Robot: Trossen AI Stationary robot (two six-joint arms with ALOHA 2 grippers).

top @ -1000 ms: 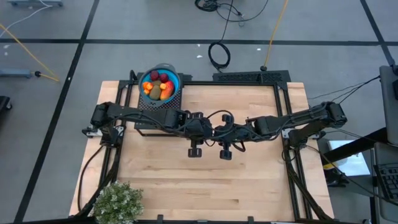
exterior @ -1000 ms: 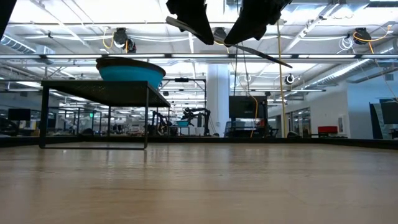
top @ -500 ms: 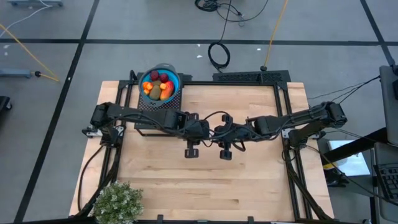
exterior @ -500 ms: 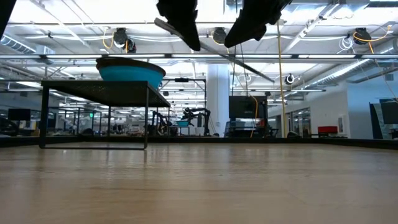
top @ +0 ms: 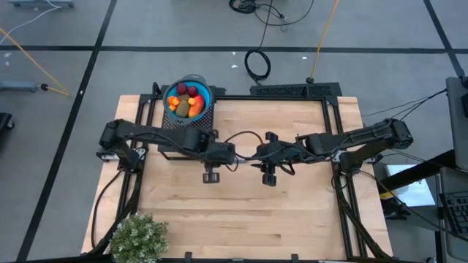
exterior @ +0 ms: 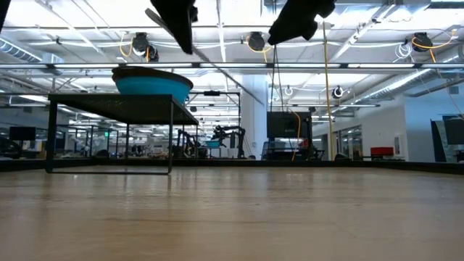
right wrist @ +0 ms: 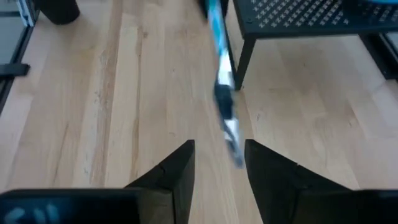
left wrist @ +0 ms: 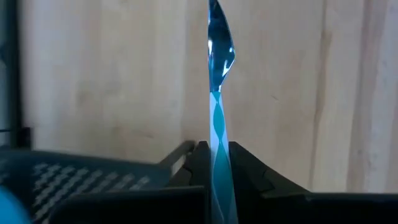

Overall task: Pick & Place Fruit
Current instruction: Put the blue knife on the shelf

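The fruit (top: 186,101), red, orange and brown-green pieces, lies in a blue bowl (top: 207,93) on a black mesh stand (top: 175,123) at the table's far left. High over the table's middle, my left gripper (top: 219,155) is shut on a thin white-and-blue table knife. In the low view the knife (exterior: 217,64) slants down past the left gripper (exterior: 179,22). My right gripper (right wrist: 219,163) stands open just right of it, and the knife (right wrist: 222,81) hangs ahead of its fingers, apart from them. My left gripper pinches the knife's striped handle (left wrist: 217,158) between its two fingers, coming at it steeply from above. The knife runs on past the fingertips to its shiny metal blade (left wrist: 219,53). It hangs slanted, high above the tabletop.
A bushy green plant (top: 139,237) stands at the near left corner. The black stand's legs (exterior: 171,138) rise from the table at the far left. Bare wood (top: 241,219) spreads under and in front of both grippers.
My right gripper has opened and let go of the knife, which both grippers held a second ago. My left gripper has gone toward the table's left edge, tipping further downward, and has carried the knife away from the right gripper.
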